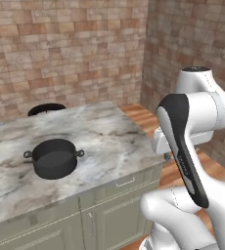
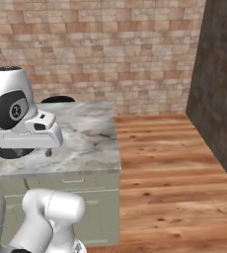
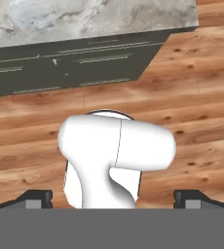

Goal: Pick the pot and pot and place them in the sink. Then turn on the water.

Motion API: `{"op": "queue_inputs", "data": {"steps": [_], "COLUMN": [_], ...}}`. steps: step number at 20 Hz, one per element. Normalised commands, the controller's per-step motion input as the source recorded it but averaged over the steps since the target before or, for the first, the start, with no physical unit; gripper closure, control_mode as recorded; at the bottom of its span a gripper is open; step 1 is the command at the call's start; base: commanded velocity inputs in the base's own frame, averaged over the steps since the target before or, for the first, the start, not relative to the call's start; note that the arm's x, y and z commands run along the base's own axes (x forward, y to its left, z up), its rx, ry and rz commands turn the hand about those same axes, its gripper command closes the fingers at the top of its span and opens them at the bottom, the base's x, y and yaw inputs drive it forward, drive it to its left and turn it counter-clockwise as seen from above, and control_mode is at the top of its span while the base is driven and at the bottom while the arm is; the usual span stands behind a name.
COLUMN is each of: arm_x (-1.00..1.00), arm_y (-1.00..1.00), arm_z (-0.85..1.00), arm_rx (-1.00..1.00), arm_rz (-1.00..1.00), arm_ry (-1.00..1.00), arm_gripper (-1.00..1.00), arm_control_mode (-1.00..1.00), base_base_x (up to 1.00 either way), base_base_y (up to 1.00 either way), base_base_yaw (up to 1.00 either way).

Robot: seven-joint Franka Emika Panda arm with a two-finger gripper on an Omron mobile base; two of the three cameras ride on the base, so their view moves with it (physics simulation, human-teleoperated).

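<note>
A: Going left to right, where do things stand?

B: A black pot (image 1: 55,158) sits upright on the marble counter (image 1: 104,132), toward its left half, with nothing touching it. Behind it, at the counter's far edge, there are dark round shapes; I cannot tell what they are.

A: And the arm?

B: Folded up on the right, well apart from the pot. In the hand view the gripper (image 3: 113,197) looks down at the wood floor (image 3: 201,121) beside the cabinets (image 3: 70,68), its fingers spread wide and empty.

A: So how far along?

B: By my reading, nothing is done. The pot is not picked, I cannot make out a second pot for certain, and the sink and water are both still to come.
</note>
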Motion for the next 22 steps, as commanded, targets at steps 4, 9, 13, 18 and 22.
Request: {"op": "queue_inputs", "data": {"steps": [4, 9, 13, 18, 22], "arm_x": [0.00, 0.00, 0.00, 0.00, 0.21], "arm_y": [0.00, 0.00, 0.00, 0.00, 0.06], "arm_z": [0.00, 0.00, 0.00, 0.00, -0.37], "arm_rx": [0.00, 0.00, 0.00, 0.00, 0.09], "arm_rz": [0.00, 0.00, 0.00, 0.00, -0.03], "arm_ry": [0.00, 0.00, 0.00, 0.00, -0.01], "arm_gripper": [-1.00, -1.00, -1.00, -1.00, -1.00], "arm_control_mode": [1.00, 1.00, 1.00, -1.00, -1.00], "base_base_x": [0.06, 0.91, 0.10, 0.00, 0.00], "base_base_y": [1.00, 0.89, 0.09, 0.00, 0.00], "base_base_yaw": [0.01, 0.24, 0.08, 0.00, 0.00]}}
